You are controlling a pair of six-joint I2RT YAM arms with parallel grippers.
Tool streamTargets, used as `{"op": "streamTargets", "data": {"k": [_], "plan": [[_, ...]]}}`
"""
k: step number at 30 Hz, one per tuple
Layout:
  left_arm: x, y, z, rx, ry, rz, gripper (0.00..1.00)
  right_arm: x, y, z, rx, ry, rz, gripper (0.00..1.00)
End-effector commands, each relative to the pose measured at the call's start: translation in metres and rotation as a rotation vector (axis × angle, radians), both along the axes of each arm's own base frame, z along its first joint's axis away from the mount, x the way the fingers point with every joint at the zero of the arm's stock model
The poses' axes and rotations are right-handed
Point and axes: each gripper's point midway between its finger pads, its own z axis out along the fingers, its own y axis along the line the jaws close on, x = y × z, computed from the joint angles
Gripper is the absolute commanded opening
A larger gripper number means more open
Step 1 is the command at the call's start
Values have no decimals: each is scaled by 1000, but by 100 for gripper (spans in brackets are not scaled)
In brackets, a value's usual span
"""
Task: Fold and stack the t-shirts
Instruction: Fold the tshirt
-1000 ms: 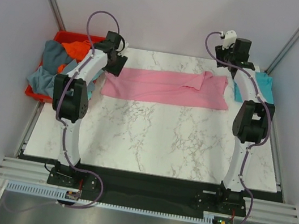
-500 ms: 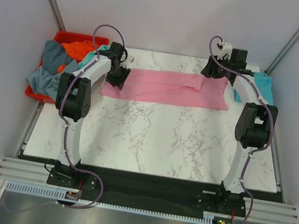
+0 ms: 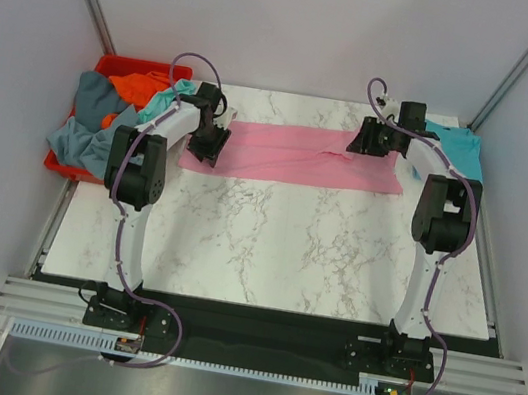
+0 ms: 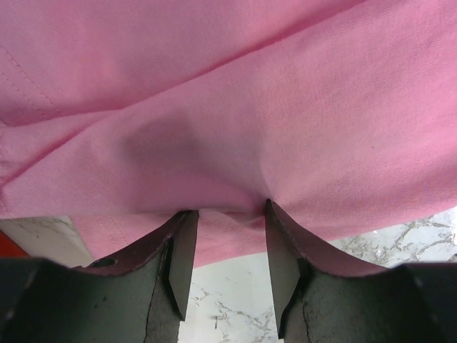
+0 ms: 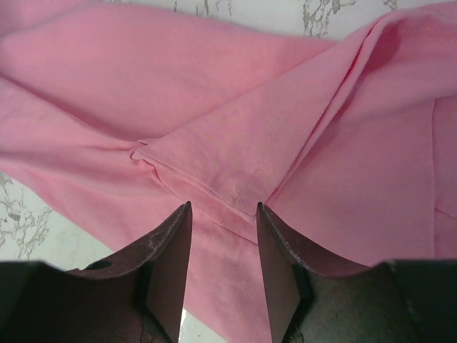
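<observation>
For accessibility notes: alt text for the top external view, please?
A pink cloth t-shirt lies as a long strip across the far side of the white marble table, the left gripper at its left end, the right gripper near its right end. A red plastic bin of crumpled shirts stands at left.

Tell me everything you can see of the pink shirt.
The pink shirt is soft plain cloth with stitched hems, folded into a long band lying flat across the far part of the marble table, with a flap doubled over near its right end. The left claw presses its left end, where the cloth puckers between the tips; the right claw straddles a hemmed corner near the right end. Both sets of jaws stand part-way apart; whether either grips is unclear.
</observation>
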Motion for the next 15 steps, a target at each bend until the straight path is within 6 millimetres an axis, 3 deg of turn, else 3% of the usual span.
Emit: {"op": "streamTargets", "data": {"k": [1, 9, 12, 15], "plan": [[0, 5, -20, 28, 30, 35, 50, -1, -1, -8, 9, 17, 1, 49], [-1, 5, -27, 31, 41, 50, 51, -5, -4, -30, -16, 56, -1, 49], [-2, 4, -24, 28, 37, 50, 56, -6, -4, -40, -24, 70, 1, 49], [-3, 5, -22, 32, 34, 50, 58, -2, -4, -42, -27, 68, -1, 43]]}}
